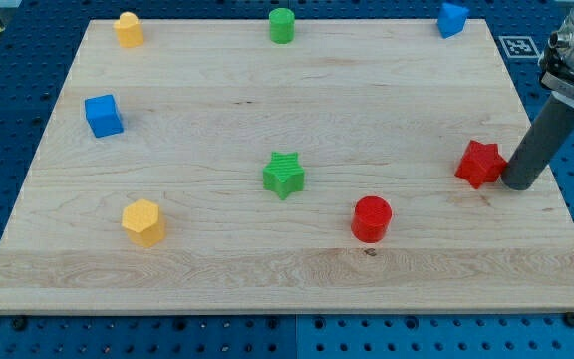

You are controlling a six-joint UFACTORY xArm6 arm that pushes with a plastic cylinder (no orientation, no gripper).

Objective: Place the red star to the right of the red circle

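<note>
Pincer: you have none on this arm — only a dark rod, so there is nothing wide, narrow or holding to report.
My tip [519, 185]: you see it down on the tabletop [297, 274] near the view's right edge.
Red star [479, 164]: it sits just to the view's left of my tip, touching it or nearly so; you cannot tell which.
Red circle [372, 218]: it lies well to the view's left of my tip and a little toward the view's bottom — the red star is up and to the right of it, apart.
Green star [284, 175]: far left of my tip, near the middle of the tabletop.
Yellow hexagon [143, 221]: much farther left, lower.
Blue cube [104, 115]: far left, higher.
Yellow block [129, 29]: top left corner.
Green cylinder [282, 25]: at the top edge, left of my tip.
Blue block [453, 18]: at the top edge, above my tip and slightly left.
</note>
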